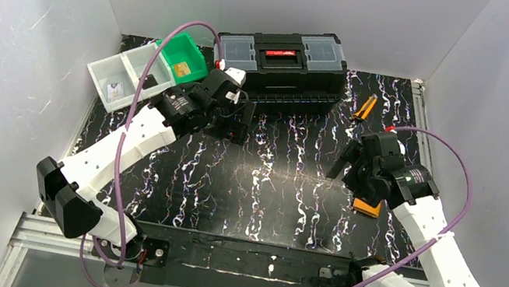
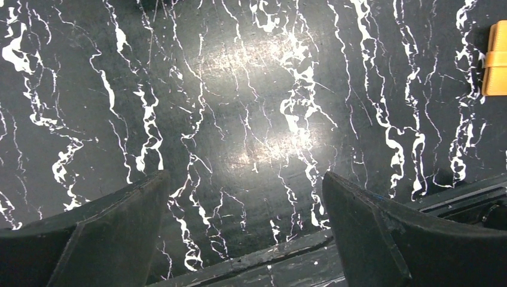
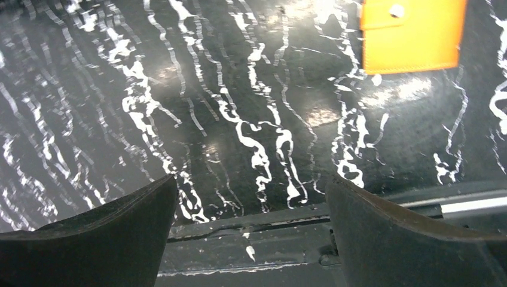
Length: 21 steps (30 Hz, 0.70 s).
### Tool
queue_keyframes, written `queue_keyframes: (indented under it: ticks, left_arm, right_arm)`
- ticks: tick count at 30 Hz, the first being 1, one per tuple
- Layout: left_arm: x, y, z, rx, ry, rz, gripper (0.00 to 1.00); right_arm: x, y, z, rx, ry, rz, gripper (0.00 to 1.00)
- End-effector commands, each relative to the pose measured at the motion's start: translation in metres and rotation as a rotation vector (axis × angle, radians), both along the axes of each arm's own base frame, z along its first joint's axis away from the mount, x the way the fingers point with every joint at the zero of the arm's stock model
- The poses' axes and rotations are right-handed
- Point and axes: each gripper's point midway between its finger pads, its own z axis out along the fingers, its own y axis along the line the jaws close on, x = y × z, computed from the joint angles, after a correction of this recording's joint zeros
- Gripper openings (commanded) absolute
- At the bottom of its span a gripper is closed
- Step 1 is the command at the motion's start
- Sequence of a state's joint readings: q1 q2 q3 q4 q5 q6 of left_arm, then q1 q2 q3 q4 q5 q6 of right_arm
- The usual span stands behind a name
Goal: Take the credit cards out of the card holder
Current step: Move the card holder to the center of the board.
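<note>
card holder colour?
The card holder is plain orange. It shows best in the right wrist view.

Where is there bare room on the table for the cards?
Bare: the table's middle, between the toolbox, the left gripper and the right gripper. Crowded: back left by the green bin and white bin, and near the card holder.

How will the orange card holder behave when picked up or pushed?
The card holder lies thin and flat on the table, so it is probably light and may slide when pushed. Its snap looks closed, so it likely stays folded.
</note>
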State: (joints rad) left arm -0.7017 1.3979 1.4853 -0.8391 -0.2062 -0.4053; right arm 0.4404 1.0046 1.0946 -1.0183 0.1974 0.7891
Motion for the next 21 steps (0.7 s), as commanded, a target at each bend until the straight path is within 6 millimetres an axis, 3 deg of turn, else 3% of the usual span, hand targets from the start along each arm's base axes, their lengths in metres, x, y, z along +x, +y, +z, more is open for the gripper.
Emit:
queue_keyframes:
  ticks: [1,7,9,14,21]
  left_arm:
    - [-0.007,-0.003,0.01,-0.067,-0.014,-0.012,1.0]
    - [-0.011,-0.003,0.016,-0.094,-0.027,-0.021,1.0]
    - [-0.012,-0.001,0.016,-0.096,-0.031,-0.017,1.0]
    - [-0.016,0.0,0.014,-0.097,-0.025,-0.023,1.0]
    - [-0.019,0.0,0.017,-0.104,-0.017,-0.032,1.0]
  right_arm:
    - [-0.019,-0.031,-0.019,-0.051,0.082,-0.156,1.0]
    - [-0.032,-0.057,-0.05,-0.059,0.171,-0.293,1.0]
    - [-0.029,-0.066,-0.058,-0.061,0.19,-0.334,0.94]
    - [0.01,-0.08,-0.064,-0.027,0.145,-0.393,0.8]
    - [0.049,-0.105,-0.093,-0.016,0.207,-0.453,0.65]
